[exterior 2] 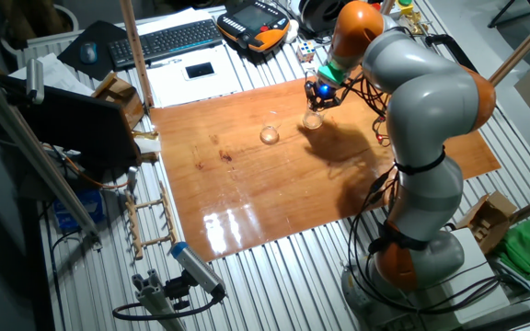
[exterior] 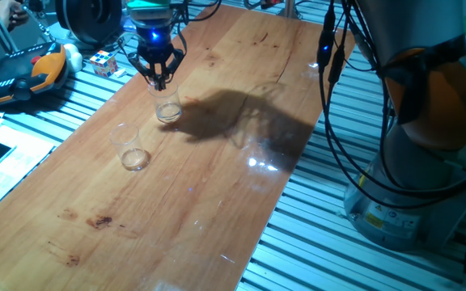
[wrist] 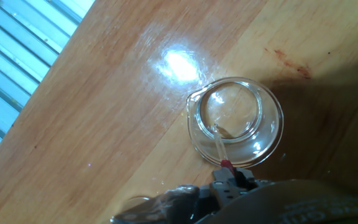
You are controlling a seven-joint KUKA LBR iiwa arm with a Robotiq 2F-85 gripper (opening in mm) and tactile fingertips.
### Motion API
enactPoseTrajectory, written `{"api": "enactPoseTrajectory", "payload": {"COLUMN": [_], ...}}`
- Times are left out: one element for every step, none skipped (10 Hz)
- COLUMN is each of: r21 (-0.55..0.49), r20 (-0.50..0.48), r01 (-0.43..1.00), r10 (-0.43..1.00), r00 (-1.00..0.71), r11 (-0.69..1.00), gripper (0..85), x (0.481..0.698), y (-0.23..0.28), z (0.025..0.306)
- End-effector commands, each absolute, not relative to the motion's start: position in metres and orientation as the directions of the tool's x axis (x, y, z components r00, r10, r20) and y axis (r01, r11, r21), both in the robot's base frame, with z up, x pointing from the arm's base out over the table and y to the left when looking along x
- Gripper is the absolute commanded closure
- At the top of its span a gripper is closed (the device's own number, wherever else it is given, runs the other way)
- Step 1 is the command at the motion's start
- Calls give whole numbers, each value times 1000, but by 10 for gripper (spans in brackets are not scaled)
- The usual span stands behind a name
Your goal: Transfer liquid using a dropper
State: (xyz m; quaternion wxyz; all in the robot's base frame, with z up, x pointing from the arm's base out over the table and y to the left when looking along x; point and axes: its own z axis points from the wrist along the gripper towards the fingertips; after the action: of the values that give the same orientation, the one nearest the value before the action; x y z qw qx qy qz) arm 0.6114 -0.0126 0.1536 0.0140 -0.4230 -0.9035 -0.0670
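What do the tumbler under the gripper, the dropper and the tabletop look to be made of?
Tumbler: clear glass or hard plastic, see-through with bright rim glints. Dropper: thin clear tube, probably plastic, with a red part at the gripper. Tabletop: wood, varnished, with visible grain and glossy lamp reflections.

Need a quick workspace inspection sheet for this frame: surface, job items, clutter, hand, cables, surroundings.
Surface: wooden tabletop, bare apart from two glasses, with lamp glare and a few dark stains.
Job items: dropper points down into the far glass, its tip inside the rim. Near glass stands apart, upright. Liquid: too faint to confirm.
Clutter: nothing seen on the wood.
Hand: hand directly above the far glass, shut on the dropper.
Cables: black cables hang along the arm, off the wood.
Surroundings: puzzle cube, keyboard and orange-black handheld controller beyond the board.
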Motion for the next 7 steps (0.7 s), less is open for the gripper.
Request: {"api": "enactPoseTrajectory", "payload": {"r21": [109, 110, 111, 112, 112, 112, 112], "r20": [80, 79, 78, 76, 76, 76, 76], "r01": [765, 765, 765, 765, 765, 765, 765], "r10": [762, 762, 762, 762, 762, 762, 762], "r00": [-643, -643, -643, -643, -643, -643, -643], "r11": [634, 634, 634, 634, 634, 634, 634], "gripper": [743, 740, 740, 740, 740, 733, 730], "x": [611, 611, 611, 611, 611, 611, 611], "y": [-13, -13, -13, -13, -12, -12, -12], "z": [153, 153, 153, 153, 153, 153, 153]}}
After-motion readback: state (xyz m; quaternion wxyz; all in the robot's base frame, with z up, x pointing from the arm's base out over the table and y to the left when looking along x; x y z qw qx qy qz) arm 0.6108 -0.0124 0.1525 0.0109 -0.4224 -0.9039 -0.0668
